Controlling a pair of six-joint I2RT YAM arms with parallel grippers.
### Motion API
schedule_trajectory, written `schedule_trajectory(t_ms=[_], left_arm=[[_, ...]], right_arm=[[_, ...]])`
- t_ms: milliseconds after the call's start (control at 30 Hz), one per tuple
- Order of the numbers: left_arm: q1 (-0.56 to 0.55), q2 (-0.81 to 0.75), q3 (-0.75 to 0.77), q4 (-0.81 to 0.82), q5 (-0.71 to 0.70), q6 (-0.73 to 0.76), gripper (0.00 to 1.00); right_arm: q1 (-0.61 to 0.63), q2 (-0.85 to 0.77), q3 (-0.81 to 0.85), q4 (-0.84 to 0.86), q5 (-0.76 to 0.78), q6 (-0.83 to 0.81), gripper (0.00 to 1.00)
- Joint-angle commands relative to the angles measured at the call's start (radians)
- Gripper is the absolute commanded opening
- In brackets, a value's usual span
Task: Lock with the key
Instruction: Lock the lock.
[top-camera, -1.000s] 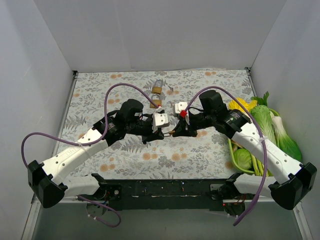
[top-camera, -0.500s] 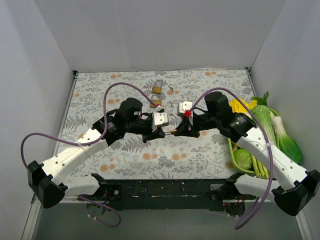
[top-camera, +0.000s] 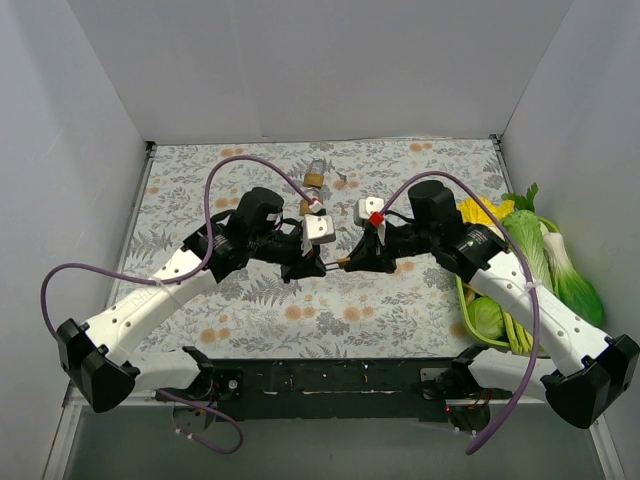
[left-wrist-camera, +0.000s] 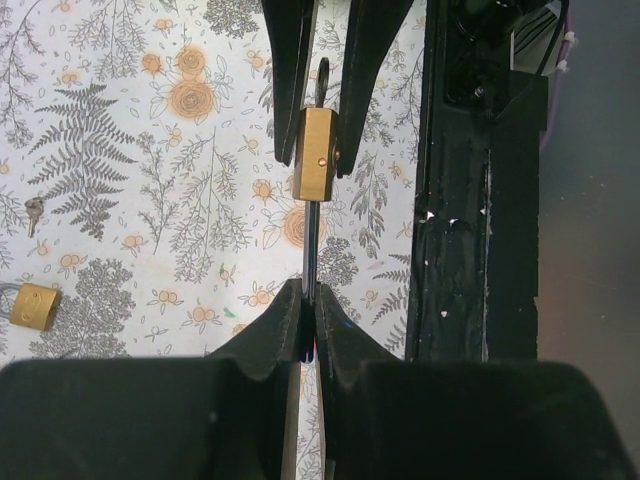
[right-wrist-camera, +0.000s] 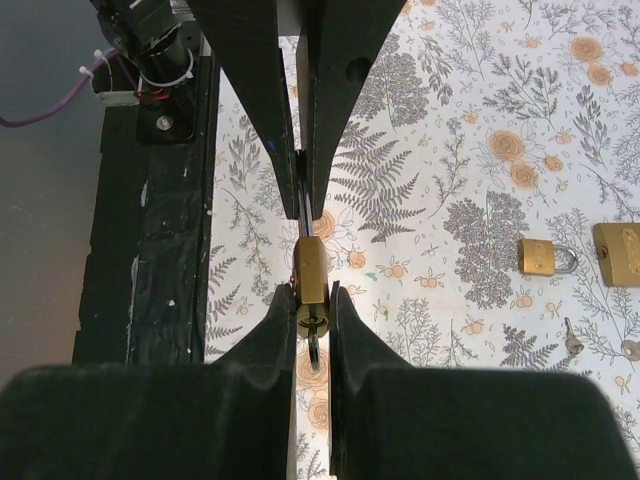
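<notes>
**Key** (left-wrist-camera: 311, 255): a thin flat metal blade, seen edge-on as a dark sliver. It is held clear of the counter over its middle, somewhat toward the near edge. The head is pinched in the right gripper, whose jaws are narrowed to a slit on it. The tip enters the bottom face of a brass padlock (left-wrist-camera: 318, 165).

**Padlock:** a small rectangular block of smooth yellow metal with one rivet dot on the visible side. The left gripper clamps the padlock by its shackle, jaws close together around it. The dark steel shackle (right-wrist-camera: 313, 352) lies between the left gripper's fingers. Whether the shackle is seated or sprung cannot be determined from these views.

**Surroundings:**
- The counter carries a matt printed cloth (top-camera: 400, 300) with grey ferns and orange blossoms.
- Two loose padlocks of brass lie toward the far edge, near its middle: a small one (right-wrist-camera: 541, 257) with a bright curved shackle, and a larger one (right-wrist-camera: 617, 253) just beside it.
- A spare key (right-wrist-camera: 572, 340), small and pale, lies near them on the cloth.
- Along the right edge, a green basket (top-camera: 462, 300) holds leafy vegetables (top-camera: 530, 240).
</notes>
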Motion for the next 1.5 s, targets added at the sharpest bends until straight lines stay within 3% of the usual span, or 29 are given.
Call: schedule_trajectory(t_ms=[0, 867, 1300, 1467], left_arm=[[0.004, 0.006, 0.063, 0.034, 0.062, -0.069, 0.0], [0.004, 0.01, 0.061, 0.242, 0.154, -0.186, 0.0], [0.004, 0.006, 0.018, 0.456, 0.12, -0.275, 0.0], [0.006, 0.003, 0.021, 0.426, 0.125, -0.247, 0.0]], right_arm=[[0.007, 0.012, -0.026, 0.097, -0.006, 0.032, 0.01], [0.139, 0.147, -0.016, 0.197, -0.095, 0.108, 0.01], [0.187, 0.168, -0.059, 0.315, -0.202, 0.218, 0.01], [0.185, 0.144, -0.062, 0.294, -0.179, 0.197, 0.01]])
